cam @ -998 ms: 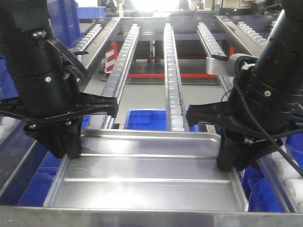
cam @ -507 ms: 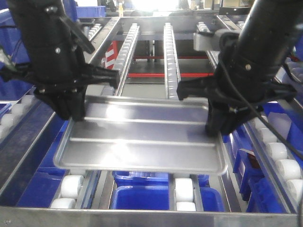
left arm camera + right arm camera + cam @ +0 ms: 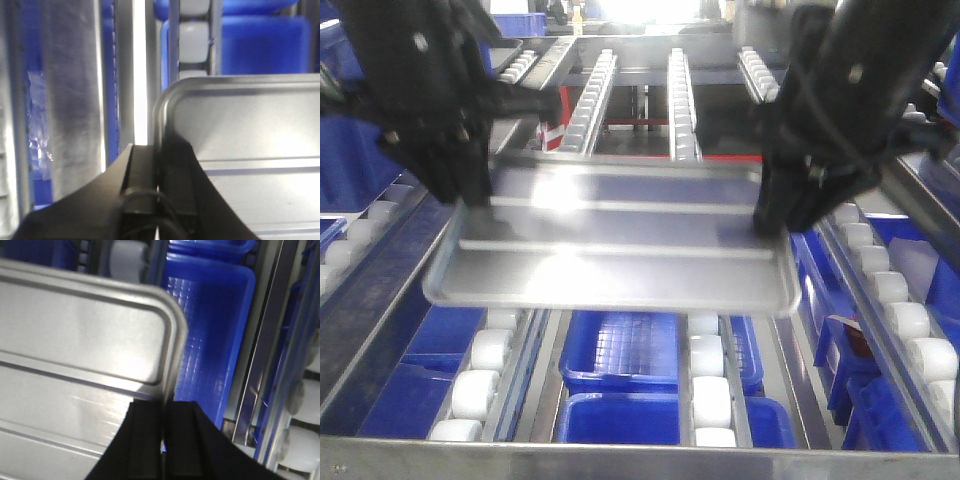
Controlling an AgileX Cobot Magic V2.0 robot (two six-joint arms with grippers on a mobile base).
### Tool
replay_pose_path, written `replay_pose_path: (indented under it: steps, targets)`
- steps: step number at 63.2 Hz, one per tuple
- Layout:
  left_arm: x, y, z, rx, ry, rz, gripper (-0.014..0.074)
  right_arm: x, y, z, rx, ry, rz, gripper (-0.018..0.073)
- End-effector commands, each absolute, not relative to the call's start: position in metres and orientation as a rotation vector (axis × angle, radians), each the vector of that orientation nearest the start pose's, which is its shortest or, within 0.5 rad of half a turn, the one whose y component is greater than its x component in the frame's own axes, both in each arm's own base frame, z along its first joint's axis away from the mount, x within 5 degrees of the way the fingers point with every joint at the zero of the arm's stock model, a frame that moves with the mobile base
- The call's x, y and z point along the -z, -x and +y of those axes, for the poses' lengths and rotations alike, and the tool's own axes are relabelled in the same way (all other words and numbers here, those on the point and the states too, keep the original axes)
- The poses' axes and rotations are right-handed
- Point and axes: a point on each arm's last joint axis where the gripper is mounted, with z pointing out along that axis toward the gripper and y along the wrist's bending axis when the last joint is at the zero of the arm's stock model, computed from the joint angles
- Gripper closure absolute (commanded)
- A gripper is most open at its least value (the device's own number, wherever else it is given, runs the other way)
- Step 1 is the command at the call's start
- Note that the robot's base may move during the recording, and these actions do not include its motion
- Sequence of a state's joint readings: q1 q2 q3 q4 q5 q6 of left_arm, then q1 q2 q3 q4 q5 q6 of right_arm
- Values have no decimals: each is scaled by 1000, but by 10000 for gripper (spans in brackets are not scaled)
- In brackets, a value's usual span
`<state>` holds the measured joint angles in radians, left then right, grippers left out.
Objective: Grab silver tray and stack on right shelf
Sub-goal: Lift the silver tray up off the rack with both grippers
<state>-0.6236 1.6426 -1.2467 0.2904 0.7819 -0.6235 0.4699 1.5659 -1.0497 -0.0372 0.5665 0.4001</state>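
The silver tray (image 3: pixel 610 245), shiny with two long ribs, hangs in the air above the roller rails of the shelf (image 3: pixel 705 385), tilted slightly down toward me. My left gripper (image 3: pixel 470 190) is shut on the tray's left rim; the left wrist view shows the rim (image 3: pixel 159 120) pinched between the black jaws of that gripper (image 3: pixel 160 160). My right gripper (image 3: pixel 775 215) is shut on the tray's right rim; the right wrist view shows the tray (image 3: pixel 85 340) with its rim running into that gripper (image 3: pixel 164 410). The shelf's steel front bar (image 3: pixel 640 460) runs along the bottom edge.
Blue plastic bins (image 3: pixel 620 350) sit under the rollers, also in the right wrist view (image 3: pixel 210 330). White roller rails (image 3: pixel 590 100) slope away at the back. More rollers line both sides (image 3: pixel 910 320). A red frame (image 3: pixel 620 158) shows behind.
Both arms have lifted the tray off the rollers near the front bar and carried it up and away from me. The rollers and blue bins beneath are now uncovered.
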Motion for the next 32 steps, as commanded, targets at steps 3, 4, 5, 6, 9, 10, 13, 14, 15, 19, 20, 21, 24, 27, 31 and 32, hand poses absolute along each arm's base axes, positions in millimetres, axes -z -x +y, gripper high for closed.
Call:
replay_pose_path:
  steps: [3,4,5,6,9,10,13,14,15,19,20,21,24,27,31,32]
  targets:
    - [-319,-277,-182,184,-211,2465,697,-296,-278,142,-352,162,2422,503]
    - [-321,-276,-180,183,-208,2464,697,-298,-276,142,-353,163,2420,503]
    - [-323,-274,-179,182,-205,2464,697,-299,-275,141,-353,163,2420,503]
    - [-326,-272,-177,182,-201,2462,697,-303,-272,140,-356,163,2414,503]
    - [-333,-267,-173,180,-193,2459,697,-311,-266,137,-360,162,2403,503]
    - [-335,-265,-171,179,-190,2459,697,-313,-264,136,-361,161,2401,503]
    - [-340,-260,-167,177,-182,2460,697,-319,-259,133,-364,160,2391,503]
    - [-342,-258,-167,178,-184,2459,697,-321,-257,132,-365,159,2388,503]
    - [-344,-256,-167,178,-185,2459,697,-323,-256,132,-367,159,2384,503]
    - [-351,-248,-164,179,-192,2450,697,-332,-249,128,-376,157,2361,503]
    - [-353,-247,-164,181,-195,2448,697,-334,-247,127,-377,156,2356,503]
    - [-354,-244,-165,185,-201,2447,697,-337,-245,126,-381,155,2348,503]
    - [-360,-237,-165,193,-216,2437,697,-343,-240,123,-386,154,2335,503]
    - [-365,-230,-165,207,-230,2428,697,-349,-235,120,-392,152,2319,503]
    - [-370,-221,-168,224,-255,2416,697,-356,-228,117,-398,150,2304,503]
    - [-372,-219,-167,227,-257,2412,697,-358,-226,116,-400,149,2298,503]
